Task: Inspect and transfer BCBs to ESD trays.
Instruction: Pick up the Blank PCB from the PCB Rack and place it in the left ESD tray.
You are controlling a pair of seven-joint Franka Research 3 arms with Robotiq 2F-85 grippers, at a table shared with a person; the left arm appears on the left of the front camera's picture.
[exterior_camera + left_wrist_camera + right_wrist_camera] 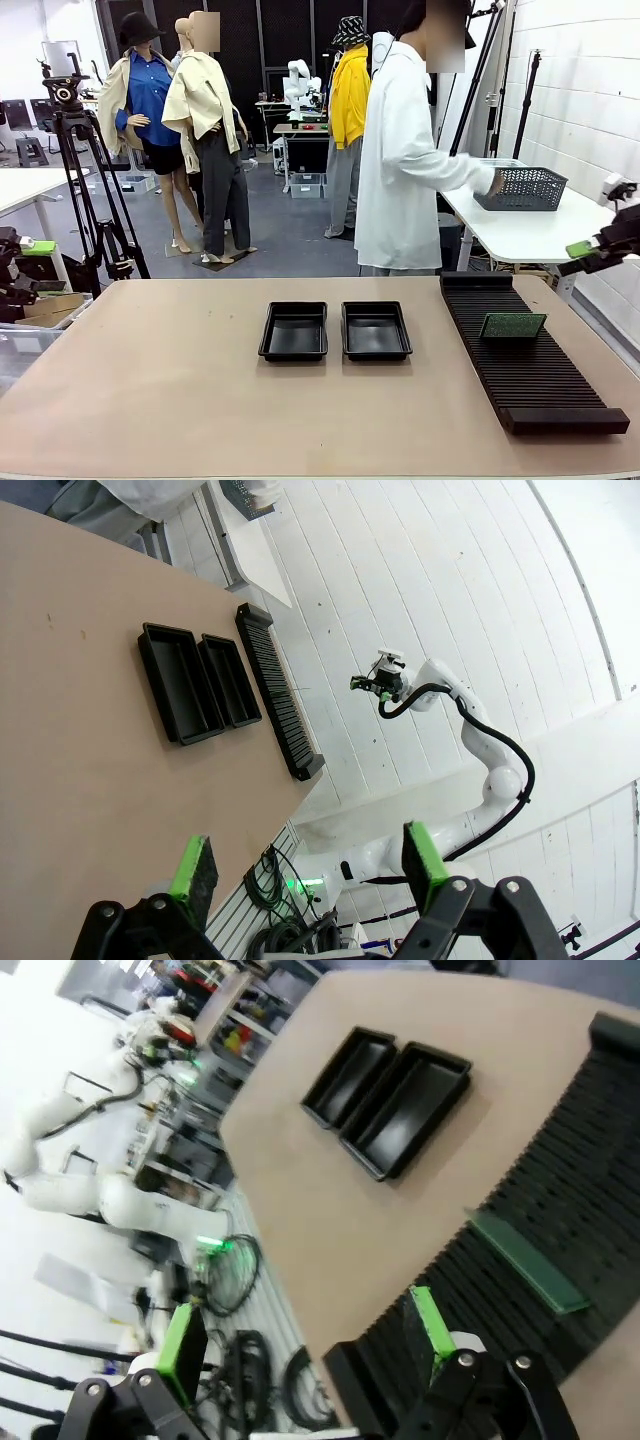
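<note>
One BCB (512, 325) (527, 1262): thin, flat, green, rectangular, face speckled with detail too small to read. Stands on a long edge in a slot of the rack (540, 385) (570, 1180), crosswise to the ridges, in the rack's far half. Reads as a narrow green strip from the right wrist view, top edge a paler line.

Under it, that long black ridged rack, lying on the right part of the desk (180, 400) and running from the far edge toward the near one.

Left of the rack, near the desk's middle: left tray (293, 331) and right tray (375, 330), black, shallow, with flared rims, side by side and just apart, bare floors showing, well apart from the BCB.

Off the desk's right edge, above desk height: right hand (583, 255) (305, 1345), spread wide, green pads far apart, gripping nothing, well apart from the BCB.

Off the left edge: left hand (30, 250) (310, 865), likewise wide open, nothing between its pads.

Beyond the far edge: a person (400, 170) in a white coat, turned toward a white side desk (530, 235), one arm stretched to a grey mesh basket (522, 188) on it
</note>
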